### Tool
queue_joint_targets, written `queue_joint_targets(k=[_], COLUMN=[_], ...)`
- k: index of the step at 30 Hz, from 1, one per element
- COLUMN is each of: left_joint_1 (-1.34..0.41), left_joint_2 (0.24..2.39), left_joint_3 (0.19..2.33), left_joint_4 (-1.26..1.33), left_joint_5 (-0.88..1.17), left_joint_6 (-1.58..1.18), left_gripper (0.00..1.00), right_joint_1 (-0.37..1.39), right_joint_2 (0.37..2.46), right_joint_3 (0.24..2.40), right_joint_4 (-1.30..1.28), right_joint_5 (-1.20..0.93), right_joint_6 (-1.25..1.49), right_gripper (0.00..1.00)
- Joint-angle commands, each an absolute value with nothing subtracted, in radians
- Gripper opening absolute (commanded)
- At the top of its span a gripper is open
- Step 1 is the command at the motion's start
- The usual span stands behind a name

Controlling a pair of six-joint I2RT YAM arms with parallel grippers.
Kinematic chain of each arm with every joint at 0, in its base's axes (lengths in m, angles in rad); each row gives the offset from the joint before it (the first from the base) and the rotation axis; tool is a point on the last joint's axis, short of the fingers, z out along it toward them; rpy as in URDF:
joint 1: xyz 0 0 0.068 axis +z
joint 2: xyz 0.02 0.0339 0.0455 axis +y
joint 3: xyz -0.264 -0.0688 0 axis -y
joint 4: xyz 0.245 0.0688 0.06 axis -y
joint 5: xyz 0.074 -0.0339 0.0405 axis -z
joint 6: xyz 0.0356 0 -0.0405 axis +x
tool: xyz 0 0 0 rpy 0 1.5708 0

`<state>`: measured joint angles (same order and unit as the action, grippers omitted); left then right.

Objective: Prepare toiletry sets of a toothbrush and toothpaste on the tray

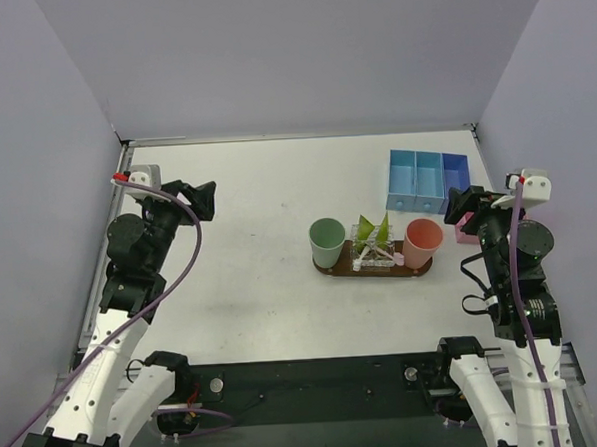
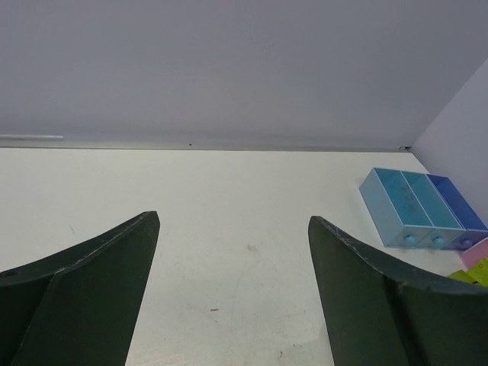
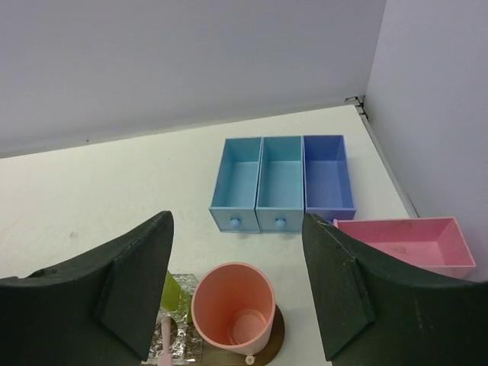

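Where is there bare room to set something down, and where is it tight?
The table is bare from the left fingers to the green cup, and behind the tray to the back wall. Crowded at right: salmon cup, blue bin, pink box, right fingers.

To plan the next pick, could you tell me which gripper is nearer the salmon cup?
Right. The right gripper hangs just right of the salmon cup; the left gripper is far left.

tray [image 1: 323, 270] dark brown | toothpaste [image 1: 371, 230] lime-green | mint-green cup [image 1: 327, 240] | salmon cup [image 1: 423, 241] | blue bin [image 1: 416, 205]
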<state>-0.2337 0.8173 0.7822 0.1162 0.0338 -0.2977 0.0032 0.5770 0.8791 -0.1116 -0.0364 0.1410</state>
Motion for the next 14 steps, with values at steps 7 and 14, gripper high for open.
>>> queue_joint_targets(k=[7, 14], left_joint_1=[-0.235, -0.235], left_joint_2=[0.747, 0.755], left_joint_3=[0.761, 0.772], left_joint_4=[0.202, 0.19], left_joint_5=[0.006, 0.008], left_joint_6=[-0.261, -0.264], left_gripper=[0.9, 0.91], right_joint_1=[0.003, 0.002], right_joint_2=[0.575, 0.575], right_joint_3=[0.858, 0.861], right_joint_4=[-0.021, -0.037], right_joint_5=[-0.021, -0.017], right_joint_6=[0.097, 0.092], right_gripper=[0.63, 0.63])
